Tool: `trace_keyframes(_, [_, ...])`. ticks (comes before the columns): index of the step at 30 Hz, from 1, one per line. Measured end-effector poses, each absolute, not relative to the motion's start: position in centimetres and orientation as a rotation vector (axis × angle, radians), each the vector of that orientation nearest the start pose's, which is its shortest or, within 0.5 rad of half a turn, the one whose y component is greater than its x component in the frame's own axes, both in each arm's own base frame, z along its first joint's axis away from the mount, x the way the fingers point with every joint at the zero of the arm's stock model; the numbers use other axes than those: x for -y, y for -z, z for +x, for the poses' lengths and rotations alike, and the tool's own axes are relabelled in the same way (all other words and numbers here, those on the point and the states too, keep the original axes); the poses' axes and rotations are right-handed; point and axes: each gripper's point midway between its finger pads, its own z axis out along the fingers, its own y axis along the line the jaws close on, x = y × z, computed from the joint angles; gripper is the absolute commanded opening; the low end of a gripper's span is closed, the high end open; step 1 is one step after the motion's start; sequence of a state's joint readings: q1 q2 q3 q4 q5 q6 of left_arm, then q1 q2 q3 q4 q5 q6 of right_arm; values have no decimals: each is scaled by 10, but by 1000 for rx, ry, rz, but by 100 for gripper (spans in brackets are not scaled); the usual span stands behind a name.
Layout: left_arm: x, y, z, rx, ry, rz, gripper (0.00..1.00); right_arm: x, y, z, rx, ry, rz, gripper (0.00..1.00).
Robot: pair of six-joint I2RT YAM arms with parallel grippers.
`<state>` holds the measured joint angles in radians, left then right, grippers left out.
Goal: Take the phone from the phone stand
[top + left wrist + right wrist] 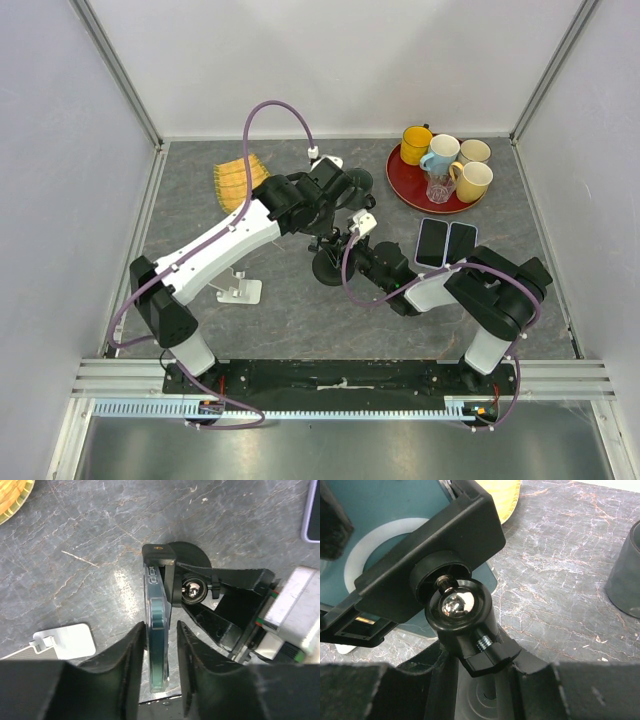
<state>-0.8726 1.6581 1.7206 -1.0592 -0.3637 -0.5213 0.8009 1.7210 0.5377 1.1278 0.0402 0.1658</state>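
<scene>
The left gripper's point(161, 627) matte black fingers straddle the slim, clear-cased phone point(156, 595) edge-on, a sliver unclenched, while the right gripper point(480, 666) clamps the phone stand's point(462, 612) glossy ball-joint neck.

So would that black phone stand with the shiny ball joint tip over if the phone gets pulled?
The black phone stand is probably top-heavy: the teal-cased phone sits high in its clamp above a small round base. The chrome ball joint could likely swivel under a tug. The right arm's fingers flanking the stem should steady it.
</scene>
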Motion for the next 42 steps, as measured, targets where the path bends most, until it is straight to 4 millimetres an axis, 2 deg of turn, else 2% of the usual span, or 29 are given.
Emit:
trace_keyframes(3, [266, -219, 282, -2480, 89, 318, 24, -326, -115, 316, -1599, -704, -495, 0])
trace_keyframes(4, [265, -217, 282, -2484, 83, 321, 15, -326, -115, 316, -1599, -703, -496, 0])
trace_keyframes(7, [264, -216, 281, -2491, 72, 332, 2, -327, -115, 315, -1599, -701, -499, 0])
trace_keyframes(19, [264, -215, 279, -2495, 87, 327, 2, -326, -113, 314, -1593, -695, -466, 0])
trace_keyframes(29, [261, -212, 272, -2454, 185, 195, 2, -327, -113, 315, -1602, -702, -417, 0])
trace_keyframes(42, [259, -211, 273, -2440, 181, 104, 2, -326, -113, 318, -1615, -700, -366, 0])
